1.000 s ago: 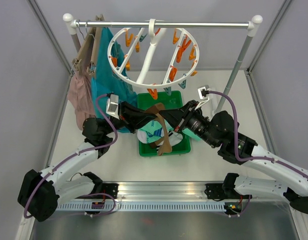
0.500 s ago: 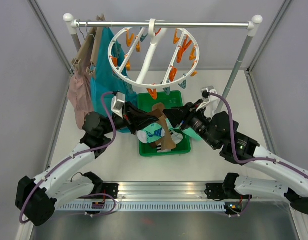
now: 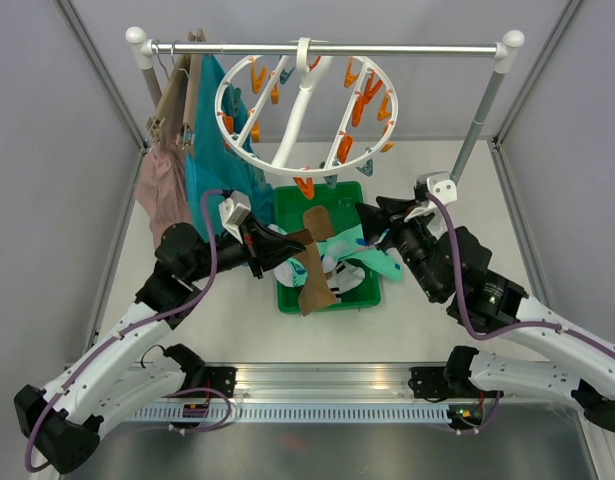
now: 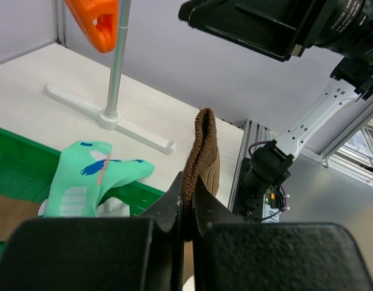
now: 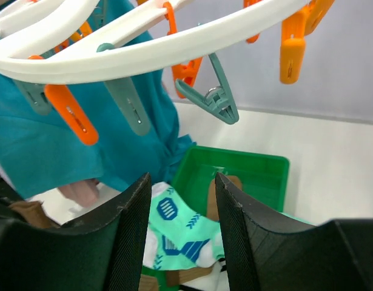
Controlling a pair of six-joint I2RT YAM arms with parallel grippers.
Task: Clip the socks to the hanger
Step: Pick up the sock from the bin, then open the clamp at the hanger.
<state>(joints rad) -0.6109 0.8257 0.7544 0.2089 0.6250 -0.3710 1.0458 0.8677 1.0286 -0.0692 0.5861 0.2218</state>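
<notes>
The left arm rises from its base at the bench's near edge toward 1 o'clock, bends at a raised elbow, and its forearm and wrist point toward 3 o'clock. The left claw is pinched tight on a brown sock; the wrist view shows both jaws pressed flat against the fabric. The right arm comes in from 4 o'clock, its wrist aimed toward 10 o'clock. The right claw stands with its jaws parted and nothing between them.
</notes>
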